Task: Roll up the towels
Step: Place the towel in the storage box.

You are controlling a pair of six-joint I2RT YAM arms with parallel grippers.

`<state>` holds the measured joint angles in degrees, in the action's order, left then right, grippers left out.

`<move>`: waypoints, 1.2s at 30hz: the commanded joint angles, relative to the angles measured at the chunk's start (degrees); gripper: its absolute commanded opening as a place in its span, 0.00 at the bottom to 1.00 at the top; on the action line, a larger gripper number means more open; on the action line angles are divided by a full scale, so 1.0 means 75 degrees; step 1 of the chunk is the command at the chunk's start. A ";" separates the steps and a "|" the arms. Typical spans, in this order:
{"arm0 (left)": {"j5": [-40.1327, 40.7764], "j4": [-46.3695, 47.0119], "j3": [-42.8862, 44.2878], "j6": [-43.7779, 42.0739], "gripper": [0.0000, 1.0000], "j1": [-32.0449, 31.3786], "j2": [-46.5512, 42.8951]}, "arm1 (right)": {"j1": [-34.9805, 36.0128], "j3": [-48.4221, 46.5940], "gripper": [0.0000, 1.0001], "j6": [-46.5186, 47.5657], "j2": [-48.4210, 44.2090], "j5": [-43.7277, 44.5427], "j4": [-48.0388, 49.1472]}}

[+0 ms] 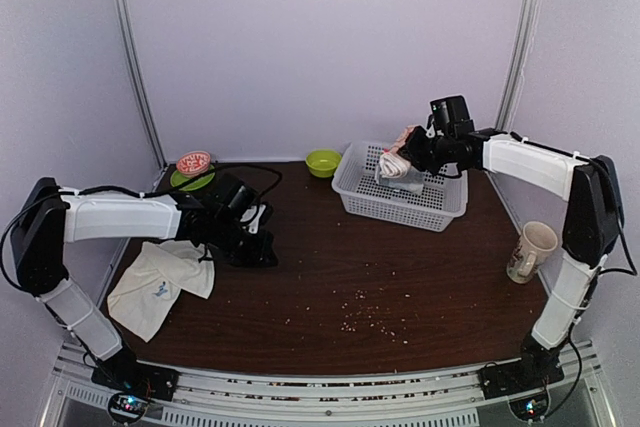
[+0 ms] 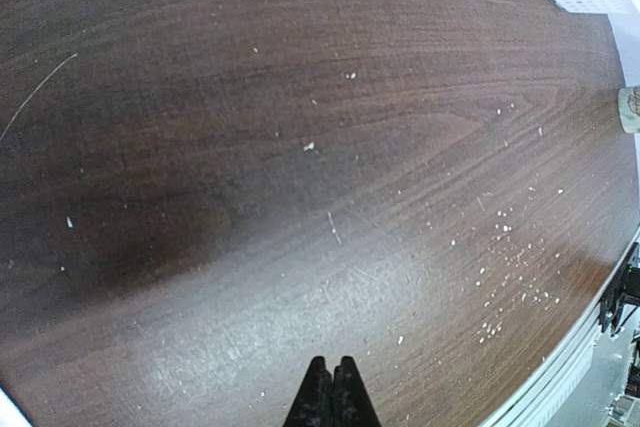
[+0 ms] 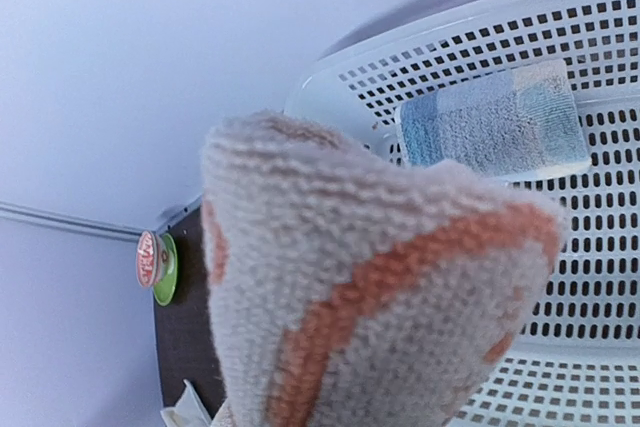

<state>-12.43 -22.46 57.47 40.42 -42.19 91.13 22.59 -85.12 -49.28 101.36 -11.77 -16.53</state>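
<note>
Right gripper (image 1: 406, 161) hangs over the white mesh basket (image 1: 440, 209) at the back right of the table (image 1: 400, 277), clamped on the cream towel with orange-pink markings (image 1: 393, 165). The cloth is bunched at the gripper and lifted clear of the basket floor. In the right wrist view this patterned towel (image 3: 370, 297) fills the near field and hides the fingers, so the jaw gap itself cannot be seen. The overhead view shows the cloth gathered at the tool's tip. Beyond it, a grey-blue towel (image 3: 490, 122) lies against the basket's (image 3: 600, 247) floor, apart from the held cloth.

Left gripper (image 1: 258, 247) sits low over the bare wood at the left-centre of the table. Its fingers (image 2: 320, 399) are pressed together with nothing between them. The plain cream-white towel (image 1: 160, 282), bearing a small blue mark, lies loosely crumpled on the table just to the left of that gripper, beside the left forearm and not touching the fingertips.

A green bowl (image 1: 322, 162) stands at the back, left of the basket. A green plate (image 1: 194, 175) with a red round thing on it sits at the back left. A mug (image 1: 530, 250) stands near the right edge. Pale crumbs are scattered over the near middle of the wood.
</note>
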 commanded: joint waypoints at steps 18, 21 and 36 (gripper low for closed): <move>-0.0617 -0.0300 0.0668 -0.0034 0.01 0.0390 0.0602 | 0.0339 -0.1008 0.00 -0.5543 0.2356 0.3240 0.0720; -0.0617 -0.0351 0.0672 -0.0060 0.01 0.0450 0.0588 | 0.0328 -0.1203 0.00 -0.5667 0.2583 0.3427 0.0515; -0.0754 -0.0310 0.0607 -0.0057 0.01 0.0672 0.0703 | 0.0328 -0.2004 0.00 -0.5773 0.3419 0.3590 -0.0361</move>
<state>-16.97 -24.99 61.25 40.51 -37.80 95.35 24.84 -98.19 -91.96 125.56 13.15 -16.38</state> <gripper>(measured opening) 0.012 0.161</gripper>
